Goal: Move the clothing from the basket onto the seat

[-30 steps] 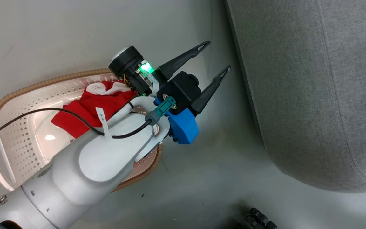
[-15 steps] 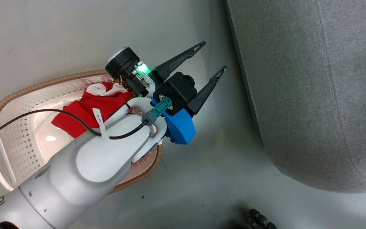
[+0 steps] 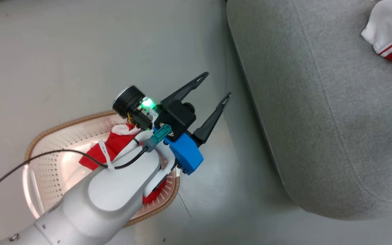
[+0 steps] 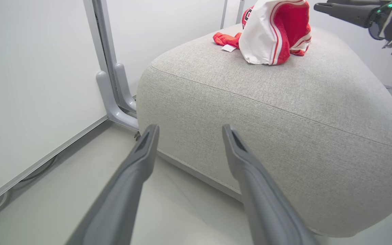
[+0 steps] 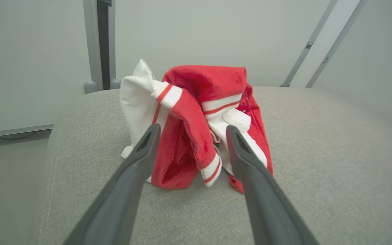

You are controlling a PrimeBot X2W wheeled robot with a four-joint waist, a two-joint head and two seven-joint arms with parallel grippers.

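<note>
L gripper (image 3: 217, 84) on my end: fingers spread wide, nothing between them. In the head view it hangs over the grey floor (image 3: 80, 51), in the gap between the cream-white perforated plastic basket w/ brown woven-look rim (image 3: 49, 177) and the big grey fabric seat w/ rounded edge (image 3: 318, 119). In the L wrist view the fingers point at the seat's side wall, not touching it. The pale L forearm (image 3: 114, 190) w/ a black cable (image 3: 29, 161) crosses over the basket and covers much of it. R gripper (image 5: 193, 127): also spread wide, empty. In its wrist view the fingers frame the crumpled red jersey w/ white stripes and panels (image 5: 189, 136). The L wrist view has that gripper up in the air beside the jersey, apart from it. The jersey sits bunched up on top of the seat, towards the far end from the basket. A small red bit w/ a white tag (image 4: 229, 48) lies just beside it; can't tell if it's the same garment. The plain red garment w/ white trim (image 3: 117, 143) lies inside the basket, partly under the L arm. A pale grey partition panel (image 4: 29, 85) stands behind the seat on the L wrist cam.
</note>
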